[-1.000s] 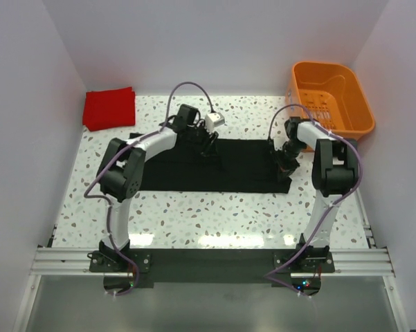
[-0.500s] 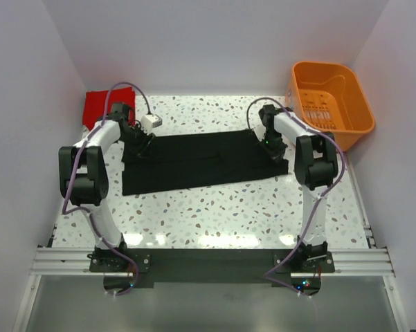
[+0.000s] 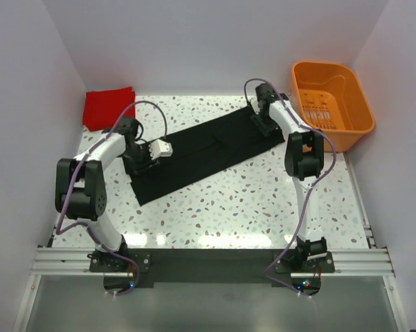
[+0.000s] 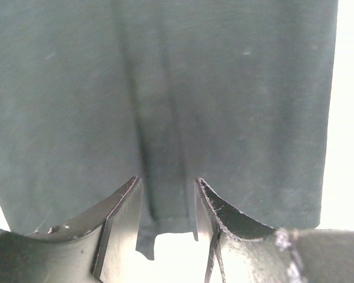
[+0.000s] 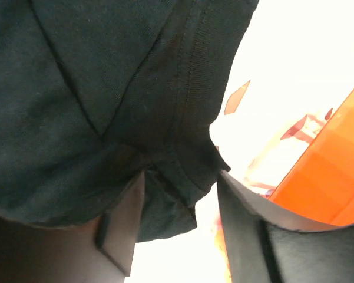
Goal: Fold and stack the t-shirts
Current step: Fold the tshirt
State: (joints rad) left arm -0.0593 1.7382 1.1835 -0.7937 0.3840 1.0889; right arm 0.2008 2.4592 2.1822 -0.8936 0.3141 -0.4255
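- Black t-shirt [image 3: 208, 149] lies flat on the speckled table [image 3: 263, 200] as a long folded strip. It is set on the diagonal, with the near-left end low and the far-right end close to the orange basket [image 3: 322, 65].
- Red t-shirt [image 3: 109, 108] is a small folded rectangle in the far-left corner, well apart from the black one.
- Left gripper [image 3: 147, 158] is at the near-left end of the strip. In the left wrist view the left gripper [image 4: 167, 181] is closing on a raised pleat of black cloth. The pleat fills the gap between the fingers [image 4: 121, 224] and runs on up the shirt, and the hem edge sits just inside the gap.
- Right gripper [image 3: 263, 123] is over the far-right end. In the right wrist view the fingers [image 5: 247, 224] stand apart. A stitched hem corner lies loose in the gap, and bright table shows beside it — no pinch visible.
- The basket wall [image 5: 330, 177] is just beside the right fingers and does not touch the cloth.
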